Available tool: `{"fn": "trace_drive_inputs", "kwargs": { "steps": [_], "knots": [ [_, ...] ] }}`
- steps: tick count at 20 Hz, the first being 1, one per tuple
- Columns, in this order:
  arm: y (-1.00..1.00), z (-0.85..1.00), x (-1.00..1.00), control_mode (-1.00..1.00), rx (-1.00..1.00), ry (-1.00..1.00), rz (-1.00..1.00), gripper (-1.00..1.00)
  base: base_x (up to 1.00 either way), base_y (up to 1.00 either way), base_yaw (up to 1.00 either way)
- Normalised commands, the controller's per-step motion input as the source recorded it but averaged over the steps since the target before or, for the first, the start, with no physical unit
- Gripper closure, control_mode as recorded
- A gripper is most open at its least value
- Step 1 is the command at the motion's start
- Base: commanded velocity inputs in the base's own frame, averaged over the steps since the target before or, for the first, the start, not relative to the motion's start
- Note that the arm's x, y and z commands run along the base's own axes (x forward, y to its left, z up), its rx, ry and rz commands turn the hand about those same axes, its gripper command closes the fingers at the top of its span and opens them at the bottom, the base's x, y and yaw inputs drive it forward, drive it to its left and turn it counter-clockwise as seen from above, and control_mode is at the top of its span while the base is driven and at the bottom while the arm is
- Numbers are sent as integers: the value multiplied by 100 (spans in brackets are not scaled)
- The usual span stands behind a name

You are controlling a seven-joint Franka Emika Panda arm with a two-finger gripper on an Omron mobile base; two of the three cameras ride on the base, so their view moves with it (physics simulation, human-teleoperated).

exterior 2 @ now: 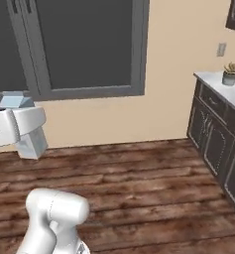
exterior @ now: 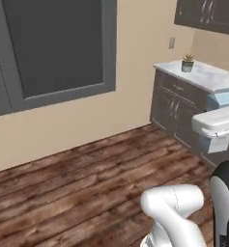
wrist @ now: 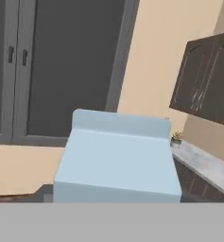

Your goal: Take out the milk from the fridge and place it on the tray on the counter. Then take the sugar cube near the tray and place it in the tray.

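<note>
We carry the milk (wrist: pixel 117 158) in mid-air above the wooden floor (exterior 2: pixel 139 178), the pincer (exterior 2: pixel 20 126) pinching its sides just under the gabled top. It looks light and stiff, yet its smooth walls could slip, so we judge the flat faces the best hold. At about two o'clock in the right base view stands the tabletop (exterior 2: pixel 223 87) with a small potted plant (exterior 2: pixel 230 73). A large dark window (exterior 2: pixel 84 44) sits at twelve o'clock. Nothing stands between us and the tabletop.
</note>
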Motion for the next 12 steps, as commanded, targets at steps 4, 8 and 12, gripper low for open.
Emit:
{"fn": "trace_drive_inputs", "kwargs": {
  "steps": [4,8,12],
  "knots": [
    [0,0,0,100,0,0,0,100,0,1,100],
    [0,0,0,100,0,0,0,100,0,0,100],
    [0,0,0,100,0,0,0,100,0,6,100]
  ]
}}
